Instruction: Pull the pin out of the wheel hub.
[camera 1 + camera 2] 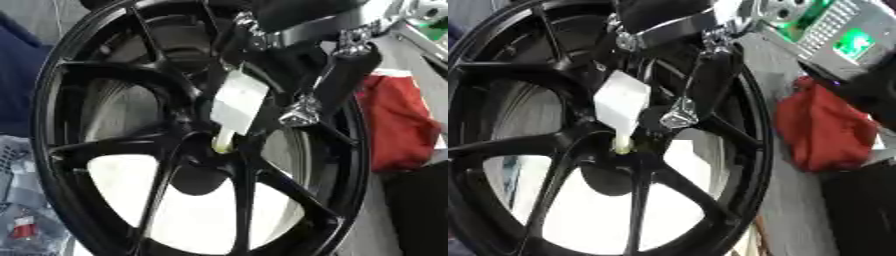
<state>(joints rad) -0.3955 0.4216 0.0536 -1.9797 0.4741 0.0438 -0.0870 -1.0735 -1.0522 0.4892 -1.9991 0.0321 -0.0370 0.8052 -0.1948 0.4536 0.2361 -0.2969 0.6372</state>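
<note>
Pin (pixel 224 142), pale, seated in the wheel hub (pixel 210 150) just below the right robot hand (pixel 337 85), not yet withdrawn; finger closure cannot be told.

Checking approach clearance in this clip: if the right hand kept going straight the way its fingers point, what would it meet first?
Probably the wheel's hub: the right hand points down-left toward it, beside the pale pin. A spoke could come first; depth is unclear.
</note>
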